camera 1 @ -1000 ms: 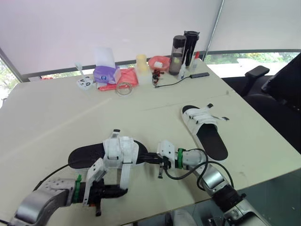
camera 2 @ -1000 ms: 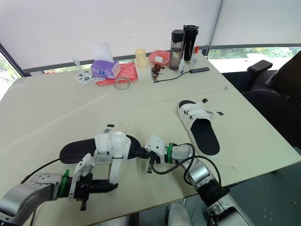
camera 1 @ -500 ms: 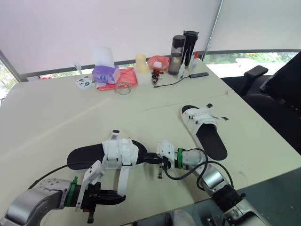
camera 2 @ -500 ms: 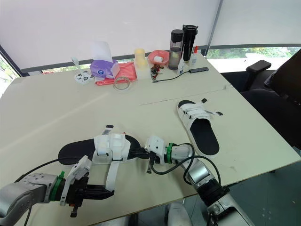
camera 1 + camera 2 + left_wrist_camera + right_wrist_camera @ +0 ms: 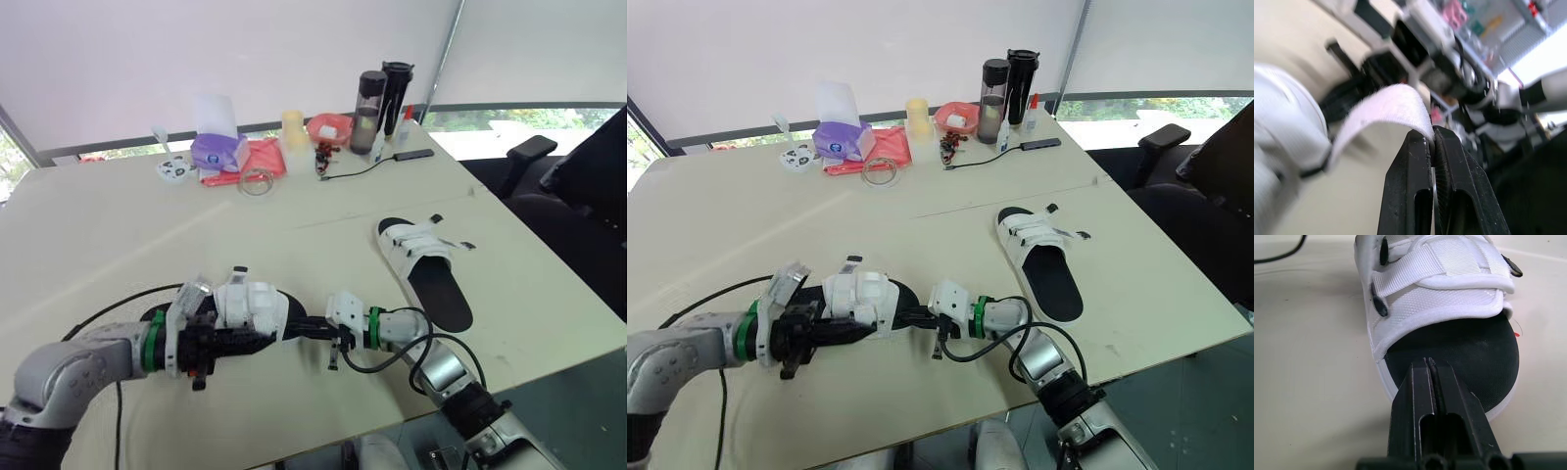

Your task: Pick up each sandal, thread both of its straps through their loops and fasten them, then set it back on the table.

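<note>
The near sandal (image 5: pixel 253 302), black sole with white straps, lies near the table's front edge. My left gripper (image 5: pixel 263 338) reaches in from the left, raised over the sandal's front side. In the left wrist view it (image 5: pixel 1432 134) is shut on the end of a white strap (image 5: pixel 1386 105) that arches away from the sandal's upper. My right gripper (image 5: pixel 306 330) comes from the right and is shut on nothing, its tips resting on the sole's toe end (image 5: pixel 1484 357). The second sandal (image 5: pixel 423 269) lies flat to the right, straps across it.
Along the table's far edge stand a purple tissue box (image 5: pixel 220 152), a tape roll (image 5: pixel 257 182), a red bowl (image 5: pixel 330 127), two dark bottles (image 5: pixel 372 98) and a black cable (image 5: pixel 362 171). An office chair (image 5: pixel 534 152) stands beyond the right edge.
My left gripper has swung from in front of the sandal up over its front side, carrying the strap, which hung toward the table's front edge. The right gripper has held still.
</note>
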{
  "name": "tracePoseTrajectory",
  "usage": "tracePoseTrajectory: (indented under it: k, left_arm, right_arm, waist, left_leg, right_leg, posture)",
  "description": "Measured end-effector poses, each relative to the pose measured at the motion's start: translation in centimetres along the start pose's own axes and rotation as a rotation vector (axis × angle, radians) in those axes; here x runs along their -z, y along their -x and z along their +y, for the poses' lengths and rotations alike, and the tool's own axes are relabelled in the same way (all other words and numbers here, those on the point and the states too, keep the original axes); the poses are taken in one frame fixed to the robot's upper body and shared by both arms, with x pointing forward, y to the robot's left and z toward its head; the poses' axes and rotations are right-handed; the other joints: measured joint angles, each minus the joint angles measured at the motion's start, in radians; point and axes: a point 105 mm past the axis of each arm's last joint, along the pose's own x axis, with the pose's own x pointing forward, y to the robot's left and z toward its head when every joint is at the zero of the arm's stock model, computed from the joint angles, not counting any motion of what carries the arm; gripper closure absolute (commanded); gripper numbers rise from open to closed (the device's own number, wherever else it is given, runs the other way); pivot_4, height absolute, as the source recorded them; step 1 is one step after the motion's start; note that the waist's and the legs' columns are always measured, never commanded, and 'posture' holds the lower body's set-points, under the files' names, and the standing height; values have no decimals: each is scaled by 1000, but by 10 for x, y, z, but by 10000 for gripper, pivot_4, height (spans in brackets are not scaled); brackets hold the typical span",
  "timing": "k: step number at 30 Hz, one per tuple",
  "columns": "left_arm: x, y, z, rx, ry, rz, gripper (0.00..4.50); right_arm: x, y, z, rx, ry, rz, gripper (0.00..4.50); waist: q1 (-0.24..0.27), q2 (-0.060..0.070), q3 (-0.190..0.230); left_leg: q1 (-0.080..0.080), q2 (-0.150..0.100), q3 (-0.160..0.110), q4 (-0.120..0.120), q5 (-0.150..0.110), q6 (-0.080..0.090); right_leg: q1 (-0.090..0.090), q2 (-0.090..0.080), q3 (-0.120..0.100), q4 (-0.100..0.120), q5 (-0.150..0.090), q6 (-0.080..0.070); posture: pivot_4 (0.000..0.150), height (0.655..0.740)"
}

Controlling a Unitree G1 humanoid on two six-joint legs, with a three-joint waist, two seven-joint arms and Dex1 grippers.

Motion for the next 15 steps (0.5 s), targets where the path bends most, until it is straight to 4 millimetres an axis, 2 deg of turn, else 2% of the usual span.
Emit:
tracePoseTrajectory:
  k: [3,7,8,9,15]
  left_arm:
    - [-13,-10,13,-40,6,-63,44824]
    - [-20,-17,32,-106,34,-104,44824]
    - [-22,-18,36,-117,47,-117,38031]
    - [-24,-19,39,-123,55,-130,34416]
    - [-35,-16,44,-134,55,-167,4705]
  right_arm:
    - [-1,0,-1,0,3,0,45000]
    - [-1,-1,-1,-2,4,-1,45000]
    - [-1,-1,-1,-1,3,-1,45000]
    - [-1,-1,-1,-1,3,-1,45000]
    - [-1,-1,0,-1,2,-2,45000]
  waist:
    - [2,-3,1]
    - [3,-3,1]
    - [3,-3,1]
    - [4,-3,1]
    - [3,-3,1]
  left_leg:
    - [0,0,0,1,0,0]
    - [1,0,0,1,2,2]
    - [1,0,0,1,2,3]
    - [1,0,0,1,2,3]
    - [2,0,-1,1,2,3]
  right_leg:
    - [0,0,-1,1,0,0]
    - [0,0,-2,3,1,0]
    - [0,0,-2,3,1,0]
    - [0,0,-2,3,1,0]
    - [1,0,-3,3,1,0]
  posture:
    - [1500,7400]
    - [1500,7400]
    - [1500,7400]
    - [1500,7400]
    - [1500,7400]
